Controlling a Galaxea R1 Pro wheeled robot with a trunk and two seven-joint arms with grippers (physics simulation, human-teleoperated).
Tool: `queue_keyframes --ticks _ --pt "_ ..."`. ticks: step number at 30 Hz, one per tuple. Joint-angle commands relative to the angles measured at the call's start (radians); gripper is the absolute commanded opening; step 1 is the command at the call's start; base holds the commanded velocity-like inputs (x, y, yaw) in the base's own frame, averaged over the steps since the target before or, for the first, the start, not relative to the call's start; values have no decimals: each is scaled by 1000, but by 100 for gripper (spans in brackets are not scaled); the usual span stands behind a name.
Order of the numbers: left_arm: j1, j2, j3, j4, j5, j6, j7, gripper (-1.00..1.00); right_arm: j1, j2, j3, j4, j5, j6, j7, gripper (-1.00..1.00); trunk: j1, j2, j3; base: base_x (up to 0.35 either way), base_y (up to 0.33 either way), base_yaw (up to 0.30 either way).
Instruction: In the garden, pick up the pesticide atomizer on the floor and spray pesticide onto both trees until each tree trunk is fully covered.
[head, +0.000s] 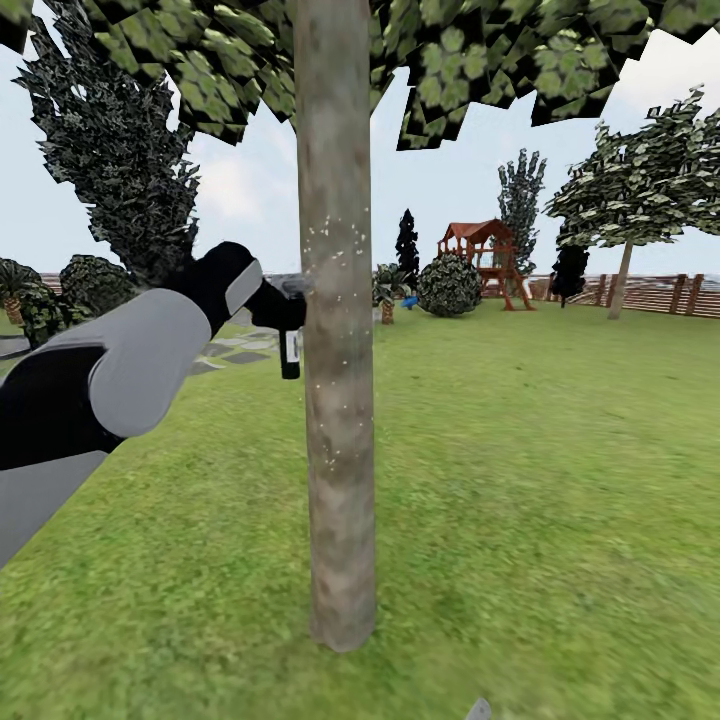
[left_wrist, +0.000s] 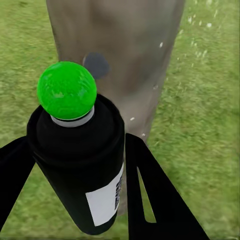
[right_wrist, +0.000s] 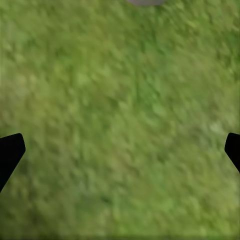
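A wide green grass lawn (head: 520, 480) stretches under a pale, hazy blue sky (head: 450, 180). Far off stand a red-roofed wooden playset (head: 485, 258), a brown horizontal-slat fence (head: 660, 294), and dark narrow conifers (head: 520, 205).

A straight mottled grey-brown tree trunk (head: 337, 400) stands directly ahead, blocking the middle; open green lawn (head: 540, 480) lies clear on both sides.
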Motion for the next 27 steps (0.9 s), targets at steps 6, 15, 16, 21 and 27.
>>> queue_keyframes --ticks 6,15,16,21,27 --pt "0 -1 0 41 2 -23 0 -100 0 0 0 0 0 0 0 100 0 0 0 0 0 0" --pt "0 -48 13 46 143 -70 0 -100 0 0 1 -1 0 1 0 100 0 0 0 0 0 0" --pt "0 -51 13 46 152 -73 0 -100 0 0 0 -1 0 0 0 100 0 0 0 0 0 0" --pt "0 -63 14 71 167 -78 0 -100 0 0 0 -1 0 0 0 100 0 0 0 0 0 0" --pt "3 -63 15 82 166 -84 0 -100 0 0 0 -1 0 0 0 100 0 0 0 0 0 0"
